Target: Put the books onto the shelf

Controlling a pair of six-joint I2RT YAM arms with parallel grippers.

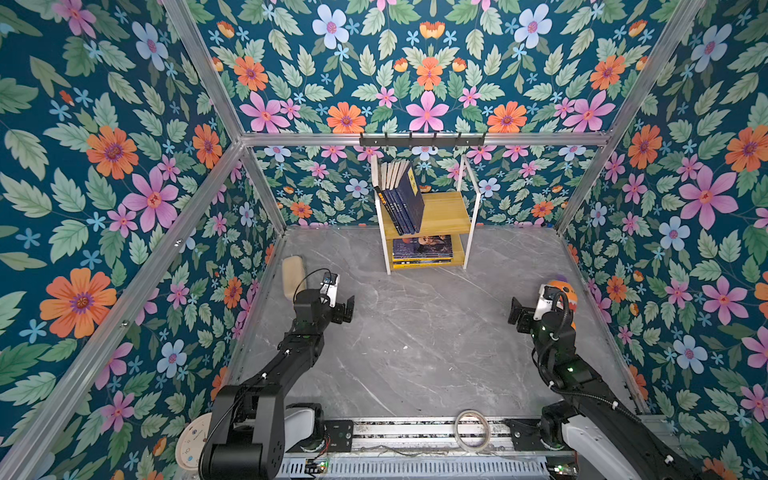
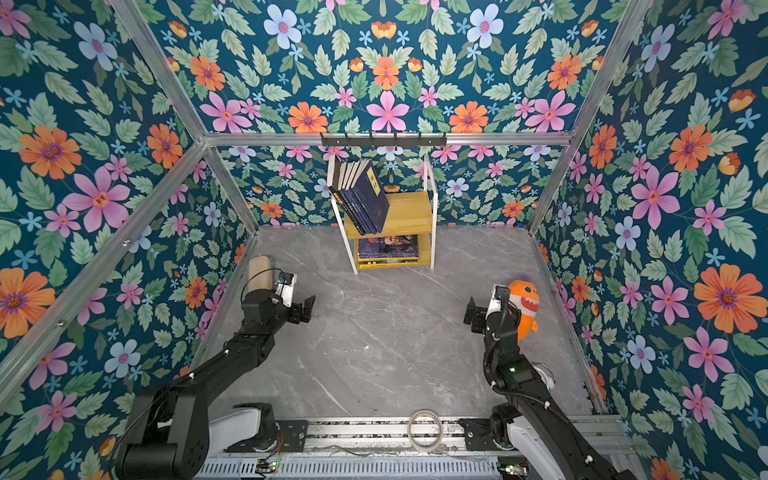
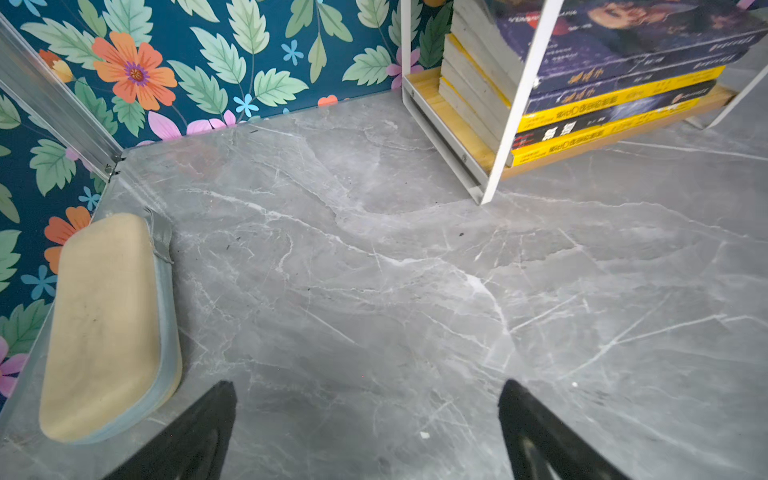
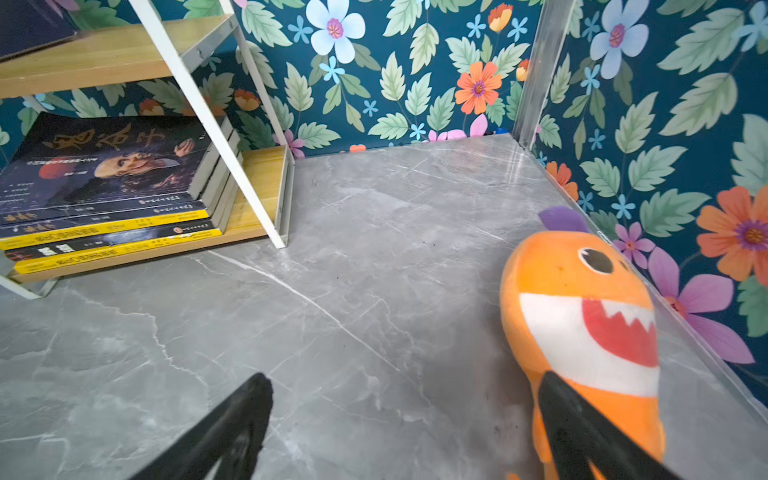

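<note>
Top views: row of books (image 1: 401,195) on upper board of shelf (image 1: 446,210), tilted onto the frame side, probably for support; flat stack (image 1: 422,248) on lower board. None lying on table (image 1: 415,340). Spread and empty, well apart from shelf: left gripper (image 1: 348,309), right gripper (image 1: 516,315).
Left wrist: jaws wide over marble, beige pouch (image 3: 108,328) beside.
Right wrist: jaws wide, plush shark (image 4: 582,316) beside, not pinched.
Task judged finished.
</note>
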